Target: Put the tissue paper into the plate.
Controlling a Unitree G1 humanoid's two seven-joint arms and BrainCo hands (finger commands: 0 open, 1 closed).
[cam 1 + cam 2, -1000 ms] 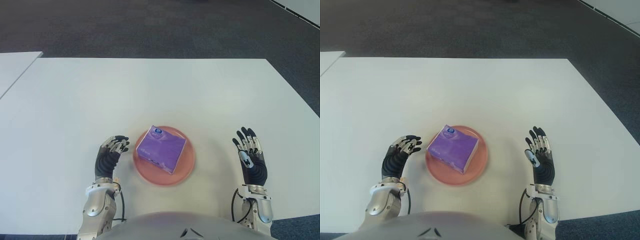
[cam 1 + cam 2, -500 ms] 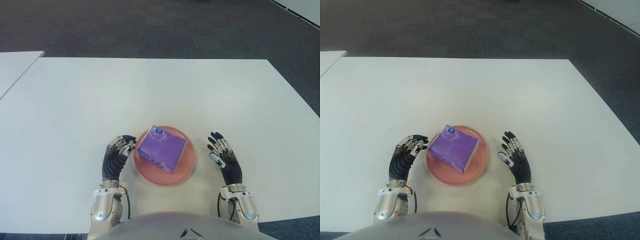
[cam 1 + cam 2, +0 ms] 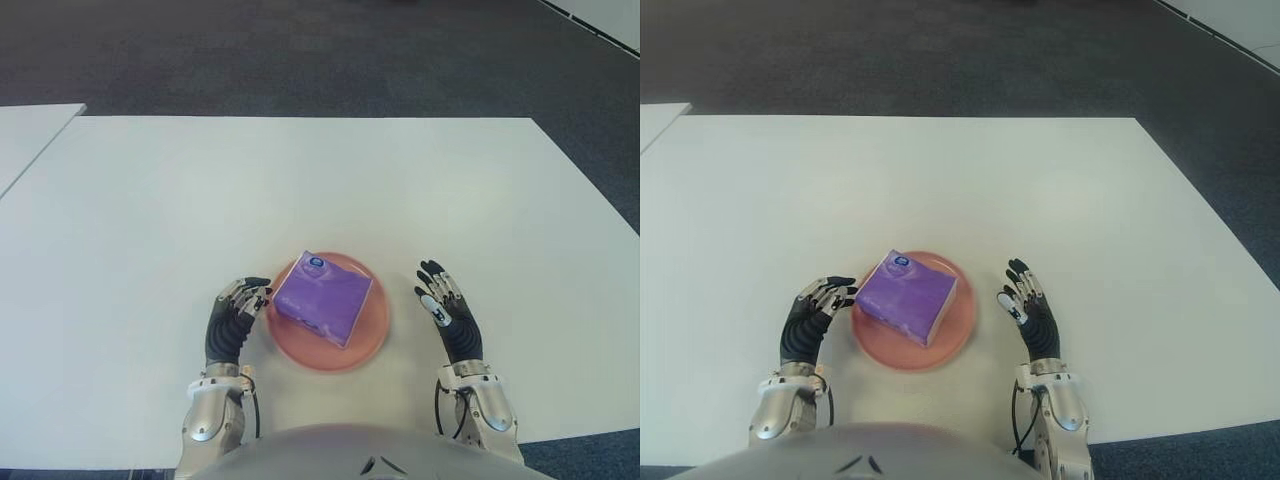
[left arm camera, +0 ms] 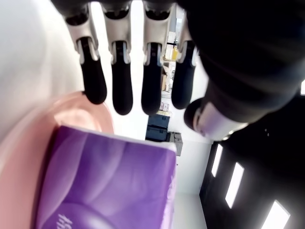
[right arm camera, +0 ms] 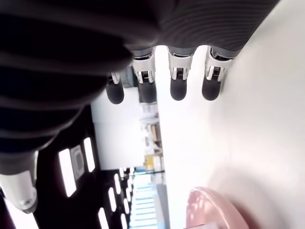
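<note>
White table [image 3: 300, 190] stretches out ahead of my hands; a second white table [image 3: 30, 135] beyond my left; dark carpet [image 3: 300, 55] past both.

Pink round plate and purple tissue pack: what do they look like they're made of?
Pink round plate: smooth and faintly glossy with a soft highlight in the right wrist view, probably plastic, though glazed ceramic can't be excluded. Purple tissue pack: thin glossy plastic film by its sheen and the soft creases in the left wrist view, presumably over paper tissues.

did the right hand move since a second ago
Yes. The right hand has come inward toward the plate, closing most of the gap that separated them before. It holds nothing, fingers open; the tissue pack lies in the plate.
</note>
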